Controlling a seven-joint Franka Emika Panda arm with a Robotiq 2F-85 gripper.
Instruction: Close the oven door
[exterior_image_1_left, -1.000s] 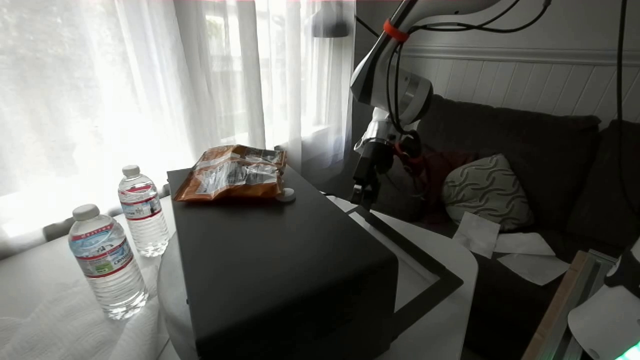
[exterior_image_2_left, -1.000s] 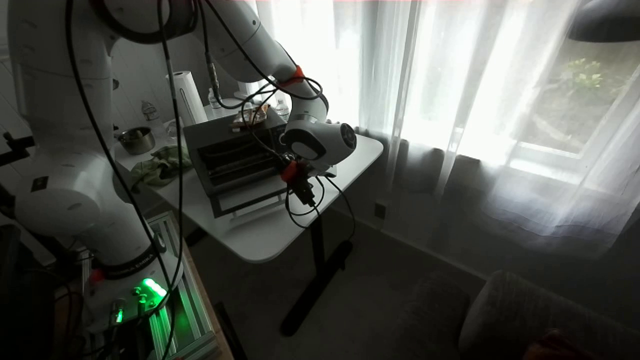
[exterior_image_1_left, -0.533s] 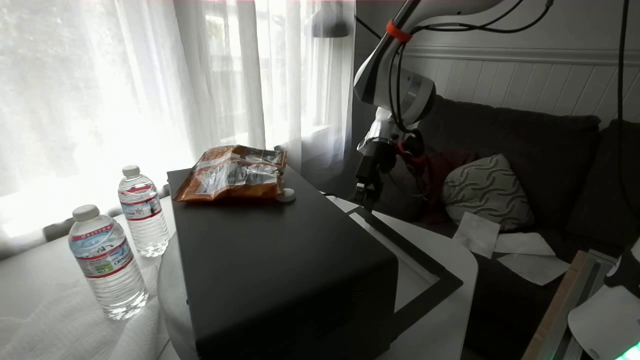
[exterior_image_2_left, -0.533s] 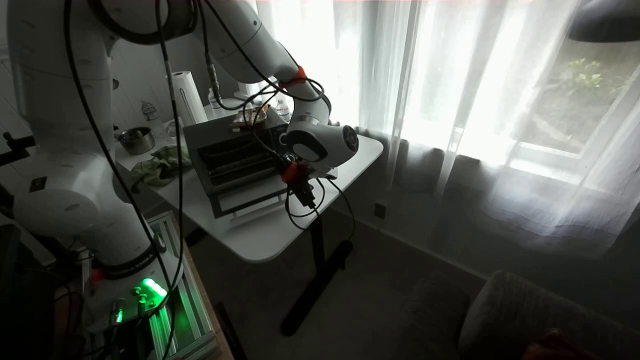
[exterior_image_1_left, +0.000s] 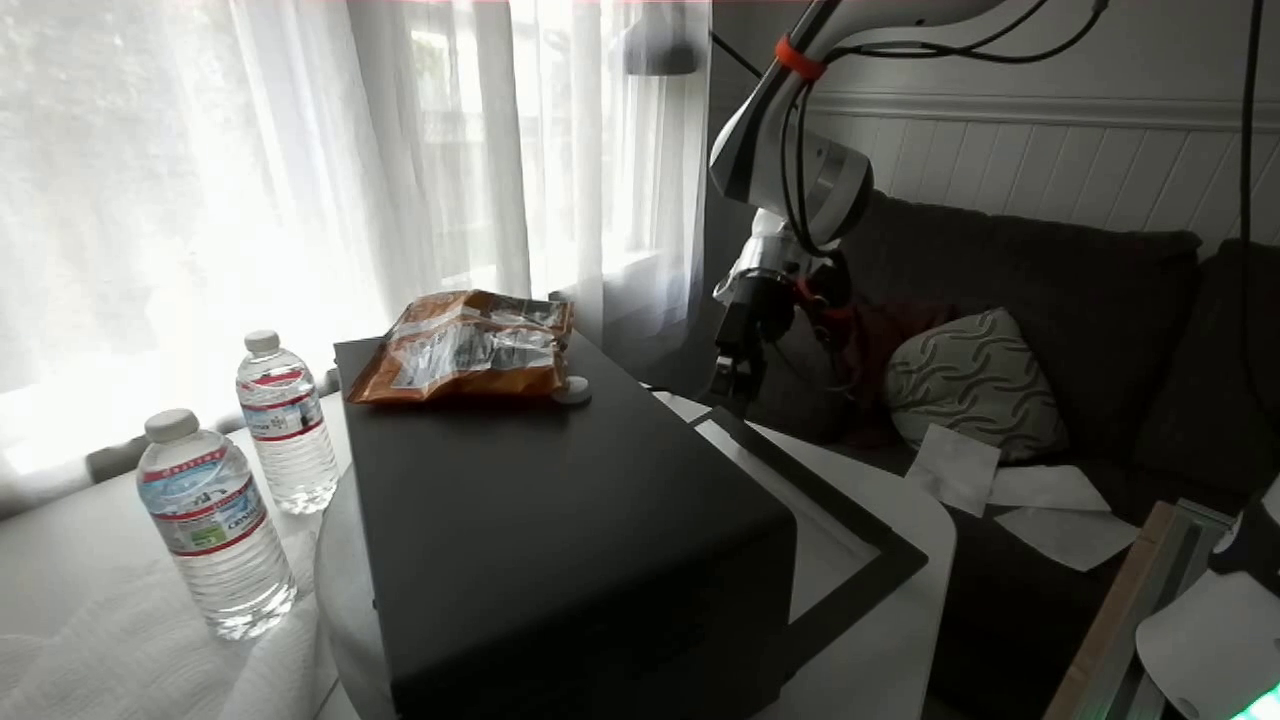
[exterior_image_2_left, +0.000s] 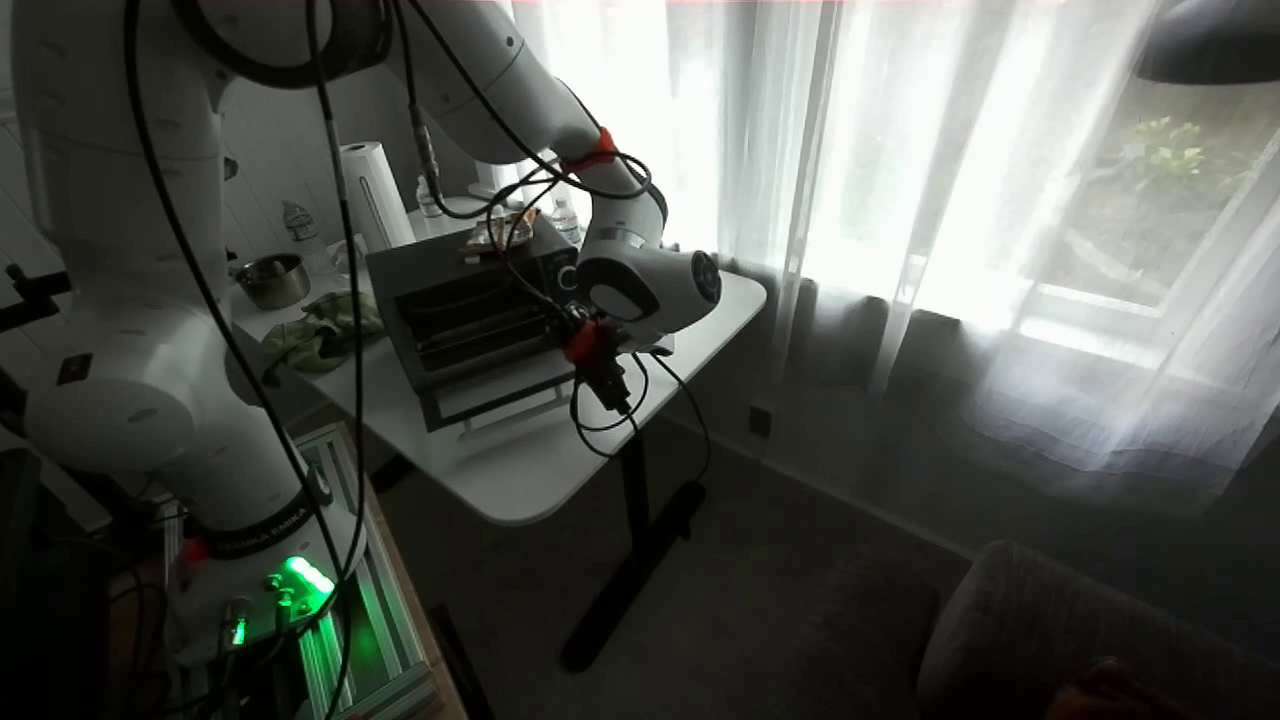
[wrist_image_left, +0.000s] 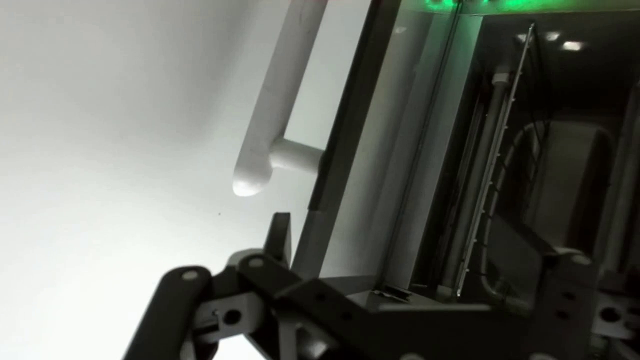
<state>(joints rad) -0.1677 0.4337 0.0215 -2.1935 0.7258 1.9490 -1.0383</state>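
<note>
Wrist view: oven door (wrist_image_left: 380, 165) open, one end near the claw (wrist_image_left: 404, 231), fingers (wrist_image_left: 278, 240) apart.

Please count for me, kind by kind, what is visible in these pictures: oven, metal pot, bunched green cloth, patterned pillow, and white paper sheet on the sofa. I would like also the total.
Oven: 1
Metal pot: 1
Bunched green cloth: 1
Patterned pillow: 1
White paper sheets on the sofa: 3
Total: 7
</note>
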